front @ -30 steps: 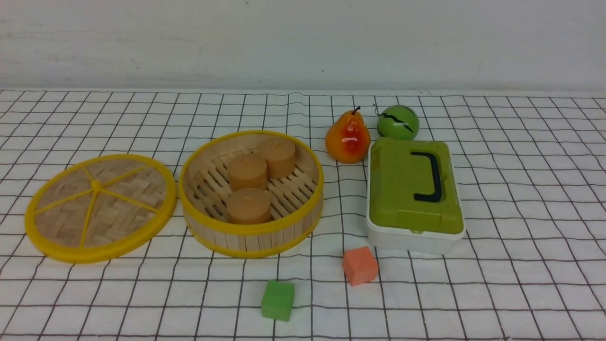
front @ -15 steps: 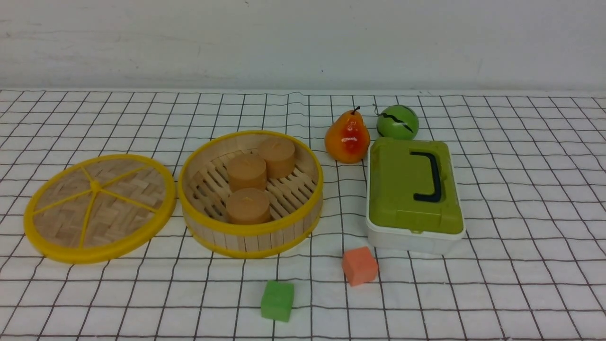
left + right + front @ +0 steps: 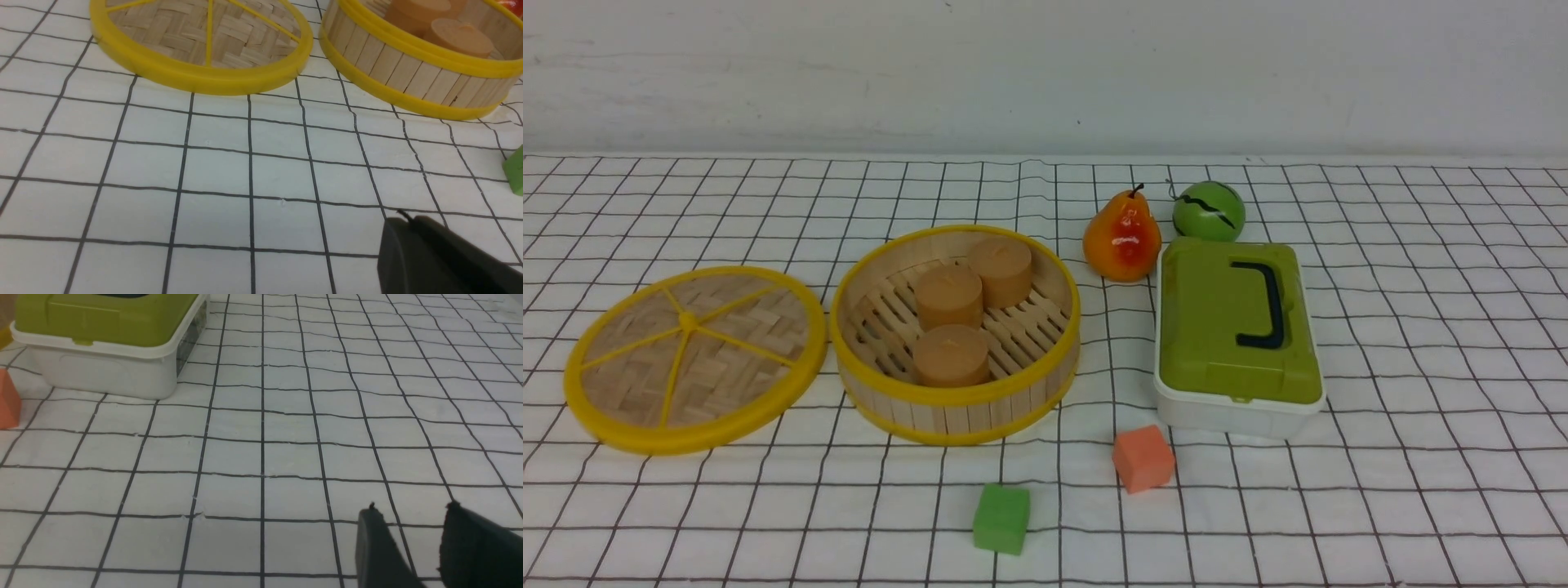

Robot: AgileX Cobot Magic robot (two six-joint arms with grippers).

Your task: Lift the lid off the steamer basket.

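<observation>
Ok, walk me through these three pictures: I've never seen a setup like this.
This is a two-armed robot at a table. The wide picture looks forward from between its arms; the other two come from cameras on its wrists.

On the checked white cloth lie the flat woven bamboo lid with yellow rim and, beside it, the open round bamboo-slat steamer basket, holding three tan cylinders. Also there: a white box with green lid, a pear, a green ball, an orange cube and a green cube.

The dark shapes are gripper fingers: the left gripper and the right gripper, slightly apart. Nothing is held.
</observation>
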